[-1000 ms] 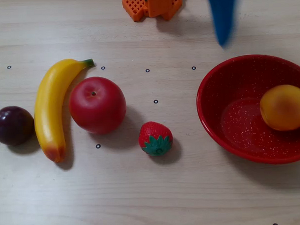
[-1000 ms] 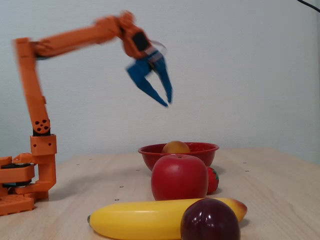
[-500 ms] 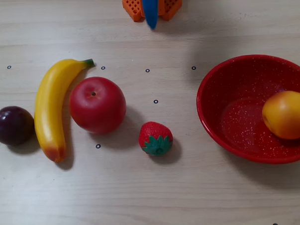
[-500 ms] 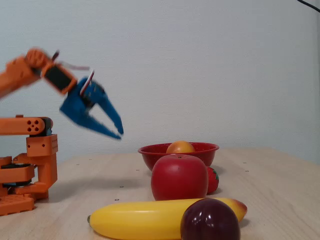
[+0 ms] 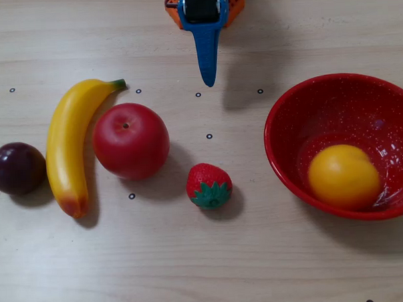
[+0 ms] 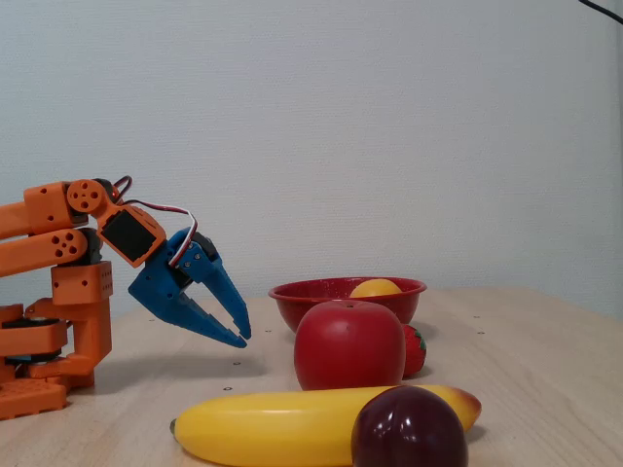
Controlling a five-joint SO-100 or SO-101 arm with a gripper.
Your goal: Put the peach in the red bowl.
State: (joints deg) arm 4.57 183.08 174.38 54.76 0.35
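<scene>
The peach point(image 5: 343, 176) is already lying inside the red bowl point(image 5: 280, 121), resting toward the near side of its floor in the overhead view and just peeking over the rim in the fixed view point(image 6: 376, 288), so the task is looking finished, with at most a retreat of the arm left to do. The hand point(image 6: 239, 337) is hanging empty above the counter point(image 5: 193, 272), well apart from the bowl, its blue fingers point(image 6: 226, 289) standing narrowly parted with nothing between them. The peach is showing a smooth, matte yellow-orange skin, like moulded plastic, and a rounded shape. The bowl is looking glossy and hard, red with fine white speckles, wide and shallow with a curled lip. The counter is pale wood grain dotted with small ring marks. A banana point(image 5: 66, 147), apple point(image 5: 131, 141), strawberry point(image 5: 208, 185) and plum point(image 5: 16, 168) are sitting untouched to the left in the overhead view.
</scene>
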